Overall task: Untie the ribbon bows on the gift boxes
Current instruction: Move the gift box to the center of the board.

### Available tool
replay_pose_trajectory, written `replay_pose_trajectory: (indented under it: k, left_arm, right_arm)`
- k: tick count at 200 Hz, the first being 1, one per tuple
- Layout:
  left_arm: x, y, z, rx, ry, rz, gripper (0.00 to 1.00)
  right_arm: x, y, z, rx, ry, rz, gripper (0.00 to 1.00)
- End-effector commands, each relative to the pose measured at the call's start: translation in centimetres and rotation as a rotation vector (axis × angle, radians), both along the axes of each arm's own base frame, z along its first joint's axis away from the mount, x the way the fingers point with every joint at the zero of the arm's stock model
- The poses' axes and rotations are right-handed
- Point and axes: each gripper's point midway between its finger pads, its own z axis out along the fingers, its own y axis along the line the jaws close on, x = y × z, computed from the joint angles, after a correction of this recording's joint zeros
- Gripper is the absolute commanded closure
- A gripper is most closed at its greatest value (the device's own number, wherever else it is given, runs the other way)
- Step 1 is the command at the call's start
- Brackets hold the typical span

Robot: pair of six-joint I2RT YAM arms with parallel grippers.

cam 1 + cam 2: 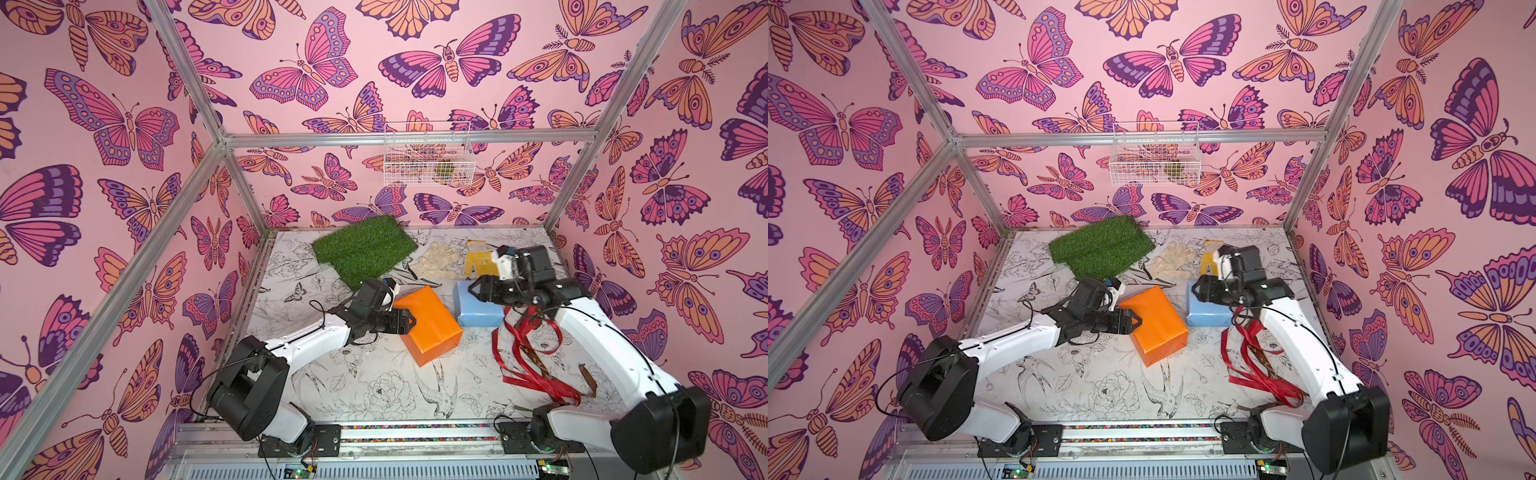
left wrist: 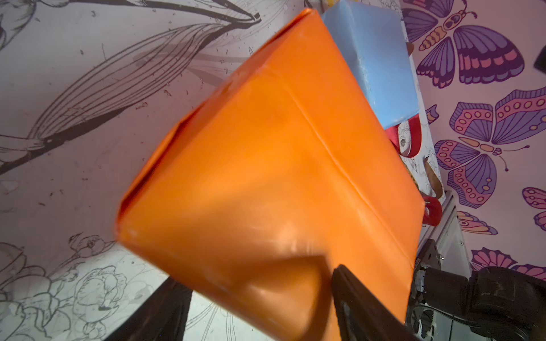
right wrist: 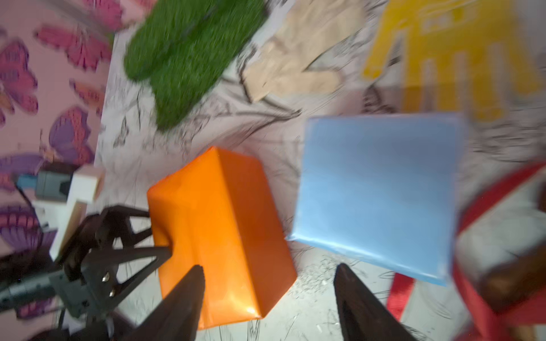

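Both gift boxes are lying bare on the surface (image 1: 374,395). The orange box (image 1: 430,324) is sitting about the middle, and the blue box (image 1: 478,313) is just beside it toward the right edge. The red ribbon (image 1: 521,370) and the brown ribbon (image 1: 589,380) are lying in loose strands near the right edge and are running toward the near right corner. Some red loops are rising up against the right arm (image 1: 582,324), and no bow is showing on either box. The left hand (image 1: 409,322) is standing with its jaws wide apart around the left end corner of the orange box. I judge that it is steadying the box so it does not slide, not squeezing it. The right hand (image 3: 269,295) is hovering over the blue box, released, with nothing between its fingers, so the ribbons are resting freely. The untying is looking finished, or very nearly so.
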Motion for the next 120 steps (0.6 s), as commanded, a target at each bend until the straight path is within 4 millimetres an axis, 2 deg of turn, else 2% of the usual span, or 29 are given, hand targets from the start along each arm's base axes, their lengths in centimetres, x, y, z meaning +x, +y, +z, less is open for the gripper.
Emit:
replay_pose_trajectory:
  k: [1,49,93,120]
  left_arm:
    - [-0.8,0.6,0.7,0.042,0.01,0.033,0.23]
    - [-0.6,0.4,0.6,0.057,0.009,0.085,0.26]
    - [0.0,-0.8,-0.6,0.052,0.02,0.072,0.29]
    - [0.6,-1.3,-1.1,0.06,0.007,0.054,0.42]
  right_arm:
    - [-1.5,3.2,-0.9,-0.028,0.036,0.164,0.28]
    - [-2.1,5.5,-4.5,-0.033,0.115,0.253,0.32]
    - [-1.9,6.4,-6.7,-0.032,0.176,0.259,0.49]
    - [-2.0,7.1,-7.0,0.003,0.187,0.253,0.57]
